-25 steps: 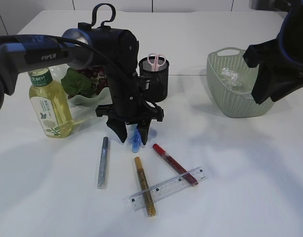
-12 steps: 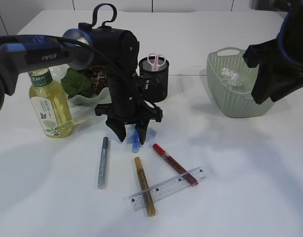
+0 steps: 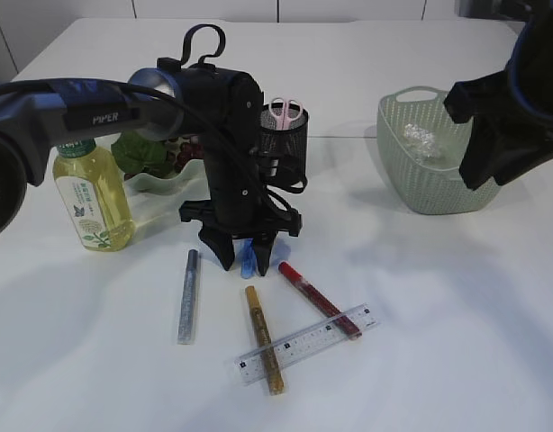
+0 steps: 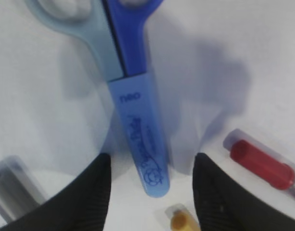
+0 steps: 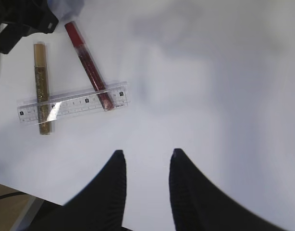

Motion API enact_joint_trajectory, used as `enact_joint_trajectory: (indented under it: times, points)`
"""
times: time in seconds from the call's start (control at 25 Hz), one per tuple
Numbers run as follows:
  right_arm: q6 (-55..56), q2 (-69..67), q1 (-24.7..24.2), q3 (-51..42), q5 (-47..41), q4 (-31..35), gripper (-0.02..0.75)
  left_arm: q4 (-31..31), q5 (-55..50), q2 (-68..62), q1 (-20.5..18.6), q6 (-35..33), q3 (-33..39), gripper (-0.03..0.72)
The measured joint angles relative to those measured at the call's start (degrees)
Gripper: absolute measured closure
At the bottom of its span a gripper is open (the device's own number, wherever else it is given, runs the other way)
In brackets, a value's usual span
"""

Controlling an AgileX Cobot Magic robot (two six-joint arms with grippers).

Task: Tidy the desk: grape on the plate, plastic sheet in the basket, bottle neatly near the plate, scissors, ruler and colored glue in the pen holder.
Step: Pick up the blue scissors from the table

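Observation:
Blue scissors (image 4: 138,125) with a sheath over the blades lie flat on the white table. My left gripper (image 4: 151,159) stands open, one finger on each side of the sheathed tip, low over the table (image 3: 245,263). Nearby lie silver (image 3: 187,297), gold (image 3: 263,337) and red (image 3: 317,299) glue pens, with the clear ruler (image 3: 308,344) across the last two. Pink scissors (image 3: 285,110) stand in the black mesh pen holder (image 3: 290,153). The grapes (image 3: 182,153) sit on the plate (image 3: 155,184) beside the bottle (image 3: 92,202). My right gripper (image 5: 146,154) hangs open and empty, high at the right.
The green basket (image 3: 430,180) at the back right holds the crumpled plastic sheet (image 3: 421,139). A green leaf (image 3: 141,153) lies on the plate. The left arm's body stands close in front of the pen holder.
The left gripper has come down and shifted a little right, its fingers now straddling the blue scissors near the table. The right arm has not moved.

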State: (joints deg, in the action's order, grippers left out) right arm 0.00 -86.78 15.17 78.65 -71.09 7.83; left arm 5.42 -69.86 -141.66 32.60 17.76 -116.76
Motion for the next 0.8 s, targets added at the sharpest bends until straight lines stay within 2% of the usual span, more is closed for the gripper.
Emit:
enact_joint_trajectory:
  times: [0.48, 0.8]
  points:
    - [0.0, 0.0, 0.0, 0.0, 0.0, 0.0, 0.478, -0.7, 0.0, -0.7, 0.2, 0.1, -0.9, 0.306]
    - [0.0, 0.0, 0.0, 0.0, 0.0, 0.0, 0.479, -3.1, 0.0, -0.7, 0.3, 0.1, -1.0, 0.343]
